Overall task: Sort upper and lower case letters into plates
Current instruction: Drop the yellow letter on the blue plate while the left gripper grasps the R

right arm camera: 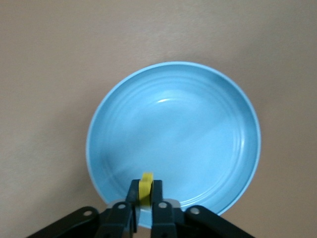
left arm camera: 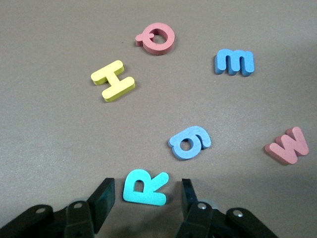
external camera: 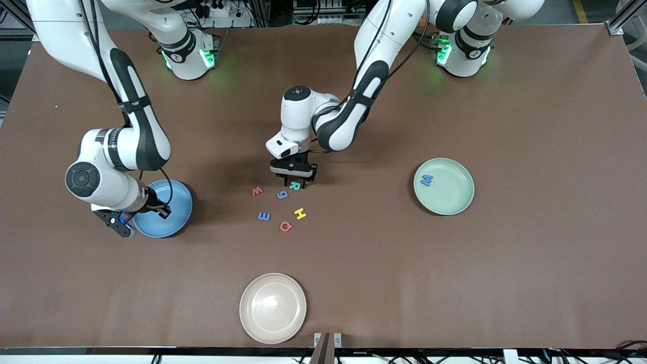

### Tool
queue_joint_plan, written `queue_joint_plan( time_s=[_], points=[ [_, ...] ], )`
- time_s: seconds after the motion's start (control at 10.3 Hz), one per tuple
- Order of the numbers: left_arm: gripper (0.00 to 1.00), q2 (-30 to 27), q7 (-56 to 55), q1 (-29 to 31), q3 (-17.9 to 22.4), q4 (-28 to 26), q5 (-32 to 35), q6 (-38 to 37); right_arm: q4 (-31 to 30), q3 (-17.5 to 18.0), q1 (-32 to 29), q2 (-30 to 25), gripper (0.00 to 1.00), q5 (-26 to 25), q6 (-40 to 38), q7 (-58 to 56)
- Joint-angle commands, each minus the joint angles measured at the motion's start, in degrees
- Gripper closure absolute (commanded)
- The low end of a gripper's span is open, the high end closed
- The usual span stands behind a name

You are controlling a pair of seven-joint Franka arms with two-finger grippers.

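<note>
**Two letters, two grabs**

The right gripper (right arm camera: 142,206) pinches a yellow letter (right arm camera: 145,187) over the blue plate (external camera: 178,202); it could stick. The left gripper (left arm camera: 143,201) stands well open around the teal R (left arm camera: 143,186), which might slip sideways.

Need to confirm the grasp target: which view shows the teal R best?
Left wrist view: the teal R lies flat between the left gripper's fingers. Front view shows it tiny under that gripper. Right wrist view doesn't show it.

Eight letters (external camera: 264,216), three plates (external camera: 273,308), two arms (external camera: 349,116) on one table (external camera: 530,263)
</note>
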Motion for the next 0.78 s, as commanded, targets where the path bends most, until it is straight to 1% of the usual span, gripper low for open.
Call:
queue_joint_plan(
  time_s=[0.0,0.2,0.29,0.39,0.49,0.59,0.68],
  points=[
    [0.46,0.9,1.2,-0.2,0.5,0.9,2.4,0.2,-1.7,0.6,-0.9,-1.8,0.00,-1.0,-1.2,-0.5],
    [0.47,0.9,1.7,-0.2,0.6,0.9,2.4,0.1,-1.3,0.7,-0.6,-1.8,0.00,-1.0,-1.5,-0.4],
    [0.60,0.9,1.6,-0.2,0.6,0.9,2.5,0.2,-0.8,0.7,-0.4,-1.6,0.00,-0.9,-1.5,0.0],
    [0.66,0.9,1.7,-0.2,0.6,0.9,2.5,0.1,0.0,0.8,-0.2,-1.5,0.00,-0.8,-1.5,0.4],
    [0.76,0.9,1.7,-0.2,0.6,0.9,2.5,0.1,0.6,1.0,0.2,-1.5,0.00,-0.4,-1.6,0.5],
    [0.84,0.9,1.7,-0.2,0.7,0.9,2.6,0.2,1.0,1.0,0.4,-1.5,0.00,-0.2,-1.5,0.6],
    [0.89,0.8,1.8,-0.2,0.7,0.9,2.7,0.1,1.5,1.0,0.6,-1.3,0.00,-0.2,-1.5,0.8]
  ],
)
